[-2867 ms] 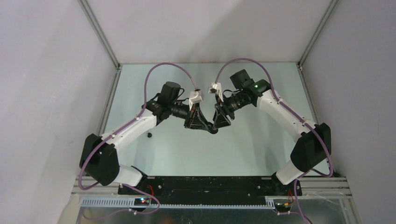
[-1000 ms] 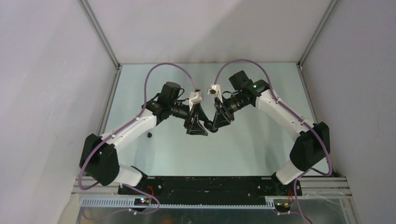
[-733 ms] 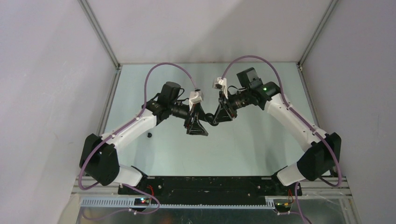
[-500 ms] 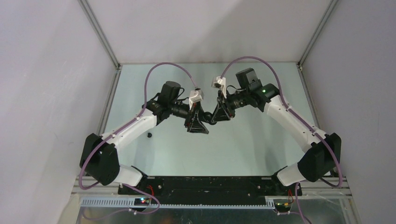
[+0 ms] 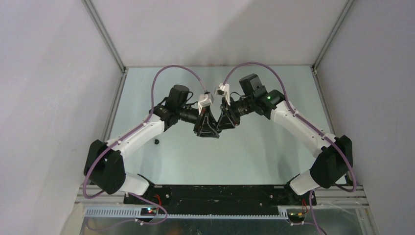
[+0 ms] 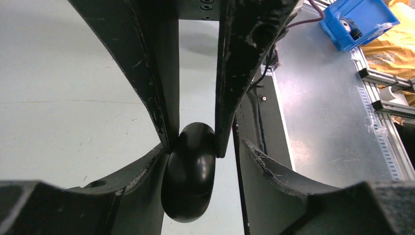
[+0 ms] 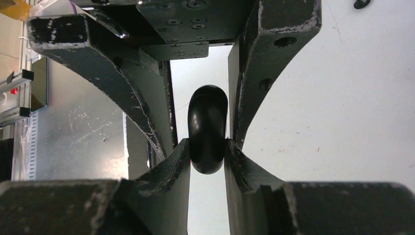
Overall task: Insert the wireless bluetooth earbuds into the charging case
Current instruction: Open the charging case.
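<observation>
A glossy black oval charging case (image 7: 208, 129) hangs above the table, pinched between the pads of my right gripper (image 7: 207, 142), which is shut on it. My left gripper (image 6: 203, 147) faces it from the other side with its jaws around the same case (image 6: 191, 181). One left finger touches the case and a gap shows at the other. In the top view the left gripper (image 5: 207, 131) and right gripper (image 5: 220, 125) meet at mid-table and hide the case. One small black earbud (image 5: 156, 142) lies on the table to the left, also seen as the earbud (image 7: 361, 4).
A blue bin (image 6: 359, 19) and a metal plate (image 6: 323, 122) lie beyond the table's near edge. Grey enclosure walls (image 5: 58, 98) close in the left, right and back. Purple cables (image 5: 171, 71) arch over both wrists.
My right arm swung the case leftward into the left gripper's jaws. The left jaws widened around the case. The earbud on the table stayed put.
</observation>
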Available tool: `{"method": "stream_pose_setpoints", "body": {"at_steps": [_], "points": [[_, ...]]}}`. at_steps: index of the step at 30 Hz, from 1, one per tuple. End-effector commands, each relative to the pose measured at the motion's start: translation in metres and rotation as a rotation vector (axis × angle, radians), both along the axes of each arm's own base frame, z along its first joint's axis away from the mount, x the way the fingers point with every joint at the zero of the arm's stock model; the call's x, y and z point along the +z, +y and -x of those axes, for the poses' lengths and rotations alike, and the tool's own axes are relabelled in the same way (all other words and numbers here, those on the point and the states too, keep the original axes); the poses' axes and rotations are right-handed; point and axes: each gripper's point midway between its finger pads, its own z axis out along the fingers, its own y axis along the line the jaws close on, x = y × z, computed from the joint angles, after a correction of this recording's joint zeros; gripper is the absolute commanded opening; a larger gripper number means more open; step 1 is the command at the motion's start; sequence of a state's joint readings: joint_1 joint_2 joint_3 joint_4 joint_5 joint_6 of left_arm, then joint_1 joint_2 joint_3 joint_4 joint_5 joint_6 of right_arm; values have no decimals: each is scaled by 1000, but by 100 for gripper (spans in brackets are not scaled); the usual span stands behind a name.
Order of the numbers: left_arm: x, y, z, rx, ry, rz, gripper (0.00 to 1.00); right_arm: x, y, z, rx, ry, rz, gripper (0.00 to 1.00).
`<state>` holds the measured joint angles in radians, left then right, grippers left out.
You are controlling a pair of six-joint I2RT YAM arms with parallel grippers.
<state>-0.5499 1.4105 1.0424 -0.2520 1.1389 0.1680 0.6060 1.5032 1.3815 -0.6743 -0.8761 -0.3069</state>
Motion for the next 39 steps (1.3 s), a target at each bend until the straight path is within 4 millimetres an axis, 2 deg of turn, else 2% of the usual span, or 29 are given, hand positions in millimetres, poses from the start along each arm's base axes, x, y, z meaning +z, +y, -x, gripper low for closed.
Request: {"method": "stream_pose_setpoints", "body": {"at_steps": [1,13,15,16,18,21,29,39], "points": [[17,-6,2,-44,-45,43,57,17,-5,-12,-46,-62,-45,22],[18,-6,2,-48,-45,42,48,12,-6,-15,-49,-63,-37,22],[17,-7,2,-52,-46,40,54,14,-7,-16,-55,-71,-40,22],[16,-7,2,-53,-49,39,64,16,-8,-16,-56,-72,-42,22],[14,-6,2,-51,-46,34,73,20,-9,-14,-52,-79,-54,22],[14,-6,2,-51,-47,32,74,24,-12,-14,-56,-90,-60,22],[16,-7,1,-52,-44,35,56,19,-14,-15,-56,-85,-54,22],[18,-8,1,-51,-44,41,26,15,-12,-18,-68,-95,-36,22]]}}
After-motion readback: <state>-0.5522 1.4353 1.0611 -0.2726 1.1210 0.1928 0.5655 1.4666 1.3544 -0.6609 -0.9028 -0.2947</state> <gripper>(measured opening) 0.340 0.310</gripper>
